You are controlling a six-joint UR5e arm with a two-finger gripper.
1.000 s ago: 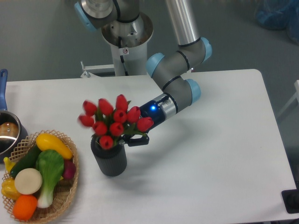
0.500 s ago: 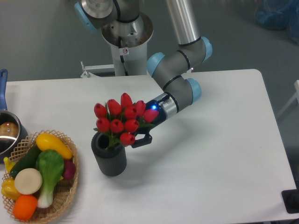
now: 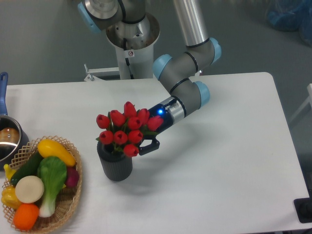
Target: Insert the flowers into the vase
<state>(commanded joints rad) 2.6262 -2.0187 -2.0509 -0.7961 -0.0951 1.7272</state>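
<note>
Nearest, at the front-left corner of the bench (image 3: 204,195), sits a wicker basket (image 3: 68,204) holding toy vegetables: a yellow squash, a green leafy piece, an orange item and a pale round slice among them. Behind it, at the left edge, a metal pot (image 3: 7,139) with a blue handle is partly cut off by the frame.

Toward the middle of the bench, left of centre, stands the vase (image 3: 115,165), dark grey, ribbed and upright. The flowers (image 3: 126,129) are at its mouth: red buds massed directly above the rim, green leaves visible at the opening (stems themselves hidden, so depth of insertion cannot be confirmed). The bunch leans slightly toward the right.

The gripper (image 3: 144,144) sits just beside the bunch on its right, at rim height. One black finger (image 3: 151,145) shows below the lowest bud; the buds cover the rest, so whether the fingers are clamped on the bunch or released cannot be determined.

The arm runs back to its base beyond the far edge.
</note>
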